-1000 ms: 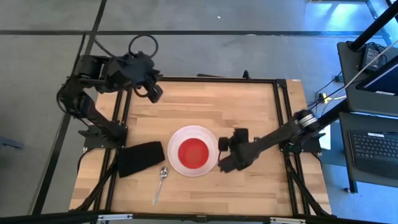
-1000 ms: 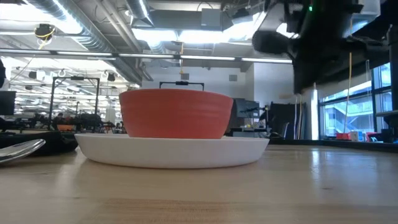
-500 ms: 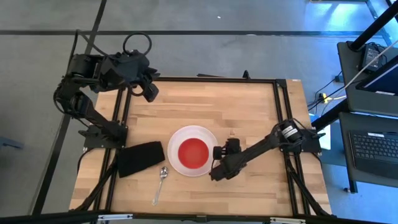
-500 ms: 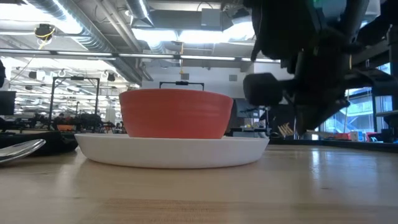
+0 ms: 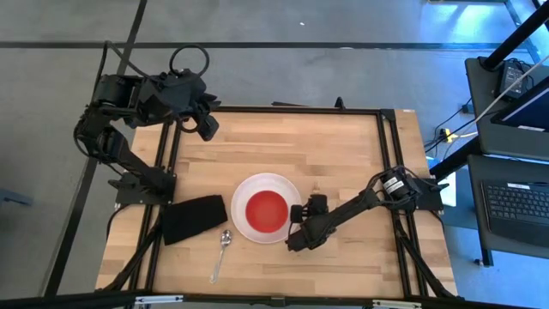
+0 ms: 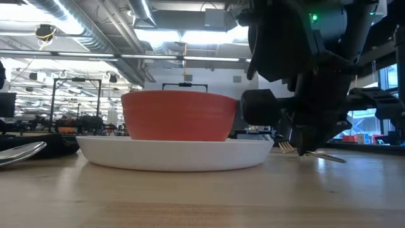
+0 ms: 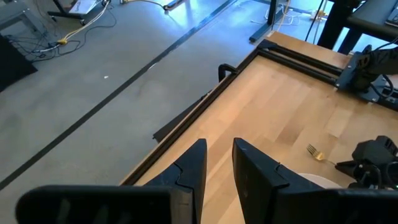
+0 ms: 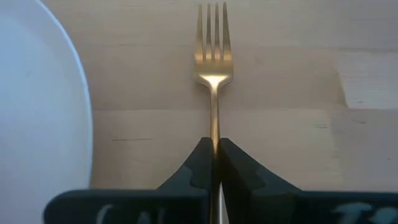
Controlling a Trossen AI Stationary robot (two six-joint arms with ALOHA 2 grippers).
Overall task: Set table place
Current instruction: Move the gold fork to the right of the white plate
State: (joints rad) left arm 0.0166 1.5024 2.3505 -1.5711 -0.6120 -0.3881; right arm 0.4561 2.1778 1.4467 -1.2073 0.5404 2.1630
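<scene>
The white plate (image 5: 244, 192) lies on the table (image 5: 343, 146), and the red bowl (image 5: 265, 210) stands in its middle (image 6: 178, 116). The silver spoon (image 5: 221, 255) lies flat at the plate's near left. My right gripper (image 5: 302, 227) is low at the plate's right rim, shut on the slim fork (image 8: 213, 56). The fork's tines point to the far edge and also show in the left wrist view (image 7: 315, 150). My left gripper (image 7: 219, 152) is open and empty above the table's far left corner. My right gripper pinches the fork's handle (image 8: 214, 138) between its two fingers, partway along it. The fingers lie along the handle, in line with the fork. The fork sits nearly level, close over the table beside the plate (image 8: 37, 99). Whether it touches the wood, I cannot tell.
A black folded cloth (image 5: 193, 219) lies left of the plate. The far half of the table and its near right part are bare wood. A black metal frame (image 5: 386, 129) edges the table.
My right gripper has come down with the fork and moved toward the table's near edge and the plate's right rim. The fork has gone from well above the table to just over it. My left arm has drawn back slightly.
</scene>
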